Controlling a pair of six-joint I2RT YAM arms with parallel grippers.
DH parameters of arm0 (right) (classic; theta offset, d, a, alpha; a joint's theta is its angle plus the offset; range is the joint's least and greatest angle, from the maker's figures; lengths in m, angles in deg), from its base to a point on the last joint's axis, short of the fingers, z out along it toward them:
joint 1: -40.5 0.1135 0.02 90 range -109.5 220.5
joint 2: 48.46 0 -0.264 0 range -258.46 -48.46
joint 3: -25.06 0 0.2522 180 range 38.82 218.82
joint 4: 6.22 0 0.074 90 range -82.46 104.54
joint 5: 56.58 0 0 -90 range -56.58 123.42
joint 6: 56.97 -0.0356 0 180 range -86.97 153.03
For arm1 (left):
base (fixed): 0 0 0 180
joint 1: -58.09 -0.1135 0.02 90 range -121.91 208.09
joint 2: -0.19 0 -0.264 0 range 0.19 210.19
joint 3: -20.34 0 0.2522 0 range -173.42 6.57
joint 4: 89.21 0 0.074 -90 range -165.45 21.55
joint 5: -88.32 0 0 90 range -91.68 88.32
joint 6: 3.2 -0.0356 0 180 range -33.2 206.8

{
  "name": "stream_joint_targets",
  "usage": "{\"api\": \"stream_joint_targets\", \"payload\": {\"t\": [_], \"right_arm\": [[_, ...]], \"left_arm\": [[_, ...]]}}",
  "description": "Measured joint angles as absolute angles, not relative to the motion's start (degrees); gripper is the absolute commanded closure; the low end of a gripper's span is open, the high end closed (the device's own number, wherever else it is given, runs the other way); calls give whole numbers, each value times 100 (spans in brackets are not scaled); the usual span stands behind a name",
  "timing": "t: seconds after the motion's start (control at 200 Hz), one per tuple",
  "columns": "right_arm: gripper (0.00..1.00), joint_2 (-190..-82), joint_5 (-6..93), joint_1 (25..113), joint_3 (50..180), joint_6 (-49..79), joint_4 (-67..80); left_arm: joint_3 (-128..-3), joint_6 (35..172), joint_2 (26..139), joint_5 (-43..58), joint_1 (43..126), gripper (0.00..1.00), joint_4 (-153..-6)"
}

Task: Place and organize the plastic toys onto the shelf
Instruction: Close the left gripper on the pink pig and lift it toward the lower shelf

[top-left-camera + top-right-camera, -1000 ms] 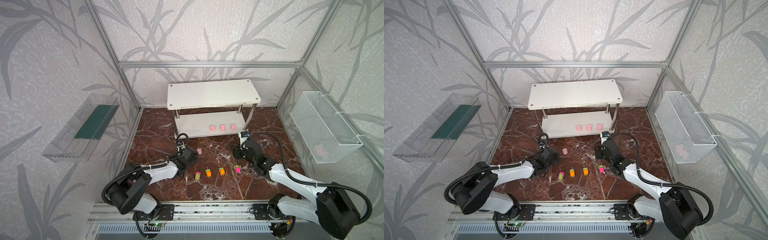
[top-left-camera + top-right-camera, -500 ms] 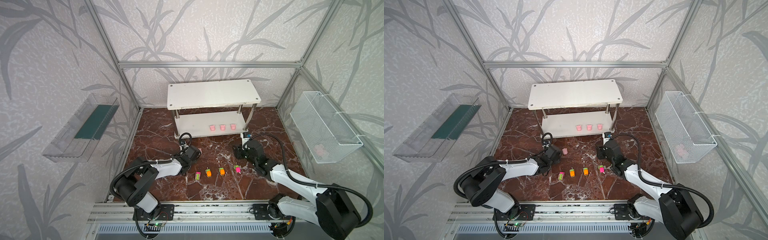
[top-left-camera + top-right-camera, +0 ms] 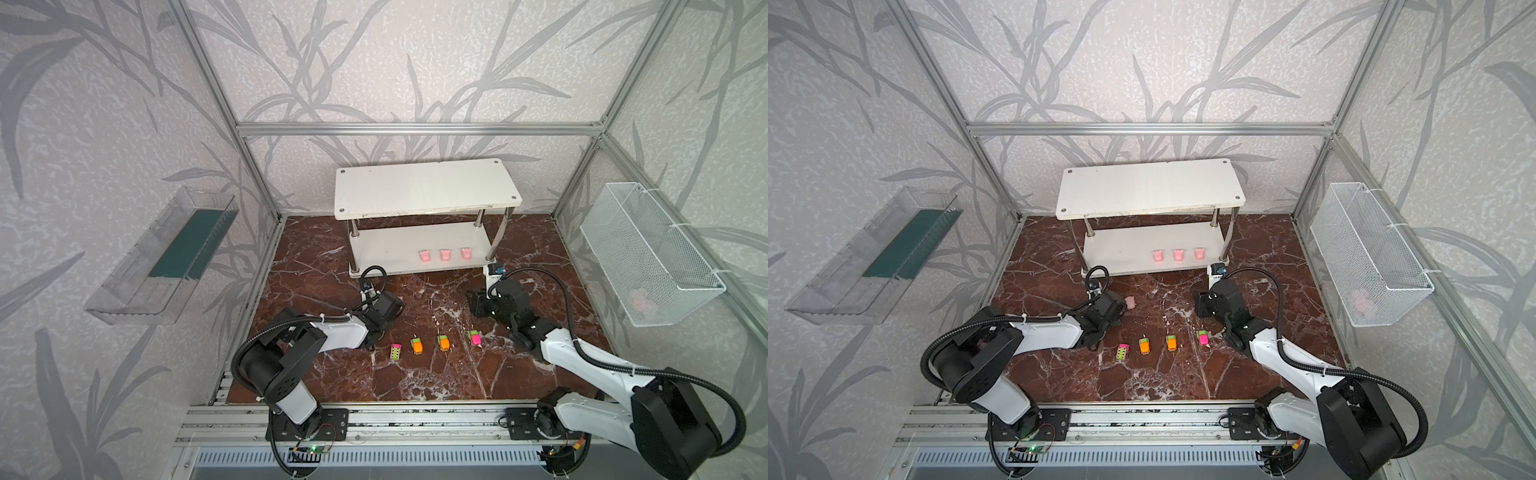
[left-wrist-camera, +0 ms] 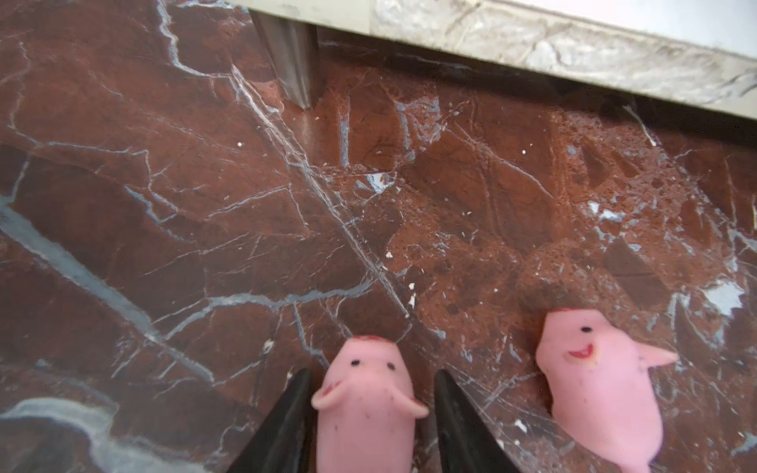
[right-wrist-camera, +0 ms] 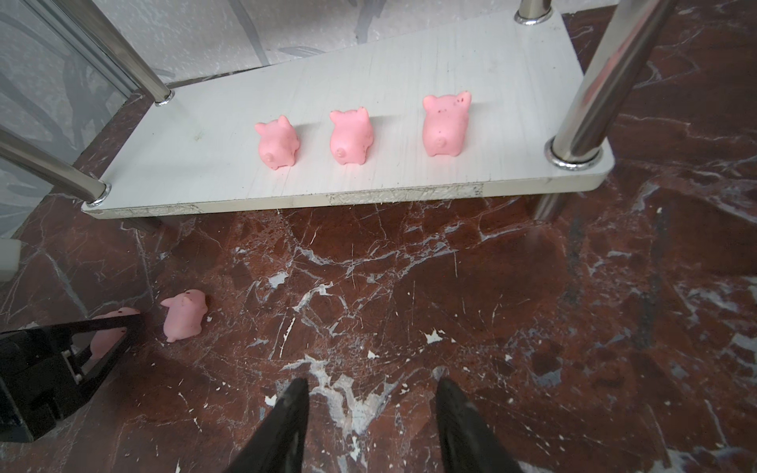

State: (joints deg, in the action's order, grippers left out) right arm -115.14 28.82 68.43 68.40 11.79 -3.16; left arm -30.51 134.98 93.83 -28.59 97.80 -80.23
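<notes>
**Fourth pig within reach.** Over the past second my left gripper (image 4: pixel 370 374) has slid to the right and drawn its jaws in from wide to roughly half. They now bracket a pig (image 4: pixel 364 409) lying on the floor (image 4: pixel 205 204) at 7 o'clock of the shelf (image 3: pixel 386 249). A sliver of floor still shows on one side, so the pinch is not complete. My right gripper (image 5: pixel 368 385), jaws half apart and empty, has kept its place at 5 o'clock of the shelf.

I judge a lift to the lower board comes next, once the jaws meet.

The count:
- **Pigs:** five in all. Three stand in a row (image 5: pixel 352 139) on the lower board, and two are on the floor. One of those sits between my jaws, and the loose pig (image 4: pixel 594 376) lies just beside it at 3 o'clock.
- **Cars:** four (image 3: pixel 418 345), in a line at 6 o'clock of the shelf, none shelved.

A pink blur in the basket (image 3: pixel 648 249) I cannot identify.
</notes>
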Motion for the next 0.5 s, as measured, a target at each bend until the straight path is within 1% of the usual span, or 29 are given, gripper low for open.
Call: {"api": "stream_joint_targets", "payload": {"t": [0.19, 0.28, 0.39, 0.5], "right_arm": [[50, -11577, 2910, 6790, 6821, 1164, -351], [50, -11605, 2941, 6786, 6821, 1162, -351], [50, -11605, 2952, 6768, 6821, 1160, -364], [50, -11605, 2954, 6755, 6821, 1157, -377]], "left_arm": [[-3092, 13511, 9447, -2870, 9780, 70, -8080], [-3092, 13509, 9449, -2873, 9780, 72, -8080], [-3092, 13524, 9449, -2881, 9780, 75, -8077], [-3096, 13531, 9447, -2888, 9780, 76, -8062]]}}
